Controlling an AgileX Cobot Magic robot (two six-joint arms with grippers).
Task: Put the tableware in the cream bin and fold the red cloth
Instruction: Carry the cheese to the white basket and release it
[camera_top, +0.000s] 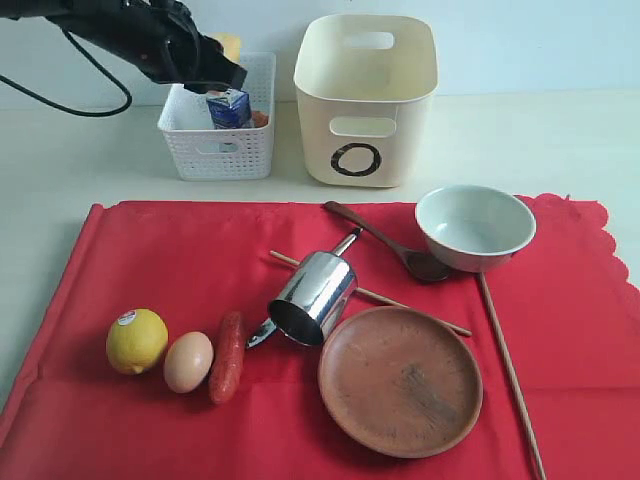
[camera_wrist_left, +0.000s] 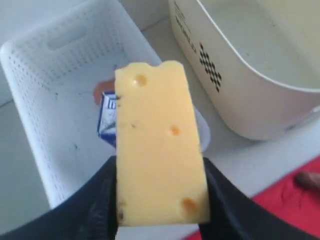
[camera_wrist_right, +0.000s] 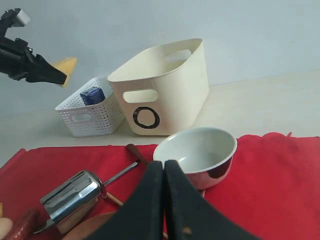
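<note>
Grasping a holed cheese slab (camera_wrist_left: 155, 140), the left gripper (camera_wrist_left: 161, 197) hangs over the far-left white perforated basket (camera_wrist_left: 30, 100); the right gripper (camera_wrist_right: 164, 169) is clenched empty.

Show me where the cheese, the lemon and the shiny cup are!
cheese (camera_wrist_left: 160, 145), left wrist view, middle of its flat yellow face.
lemon (camera_top: 137, 341), exterior view, middle of its yellow peel.
shiny cup (camera_top: 322, 288), exterior view, the steel side wall of the cup lying on its side.

The exterior camera is looking down over the red cloth (camera_top: 150, 260); the left wrist camera is peering closely into the white basket (camera_wrist_left: 30, 115); all three are showing the cream bin (camera_top: 405, 140).
</note>
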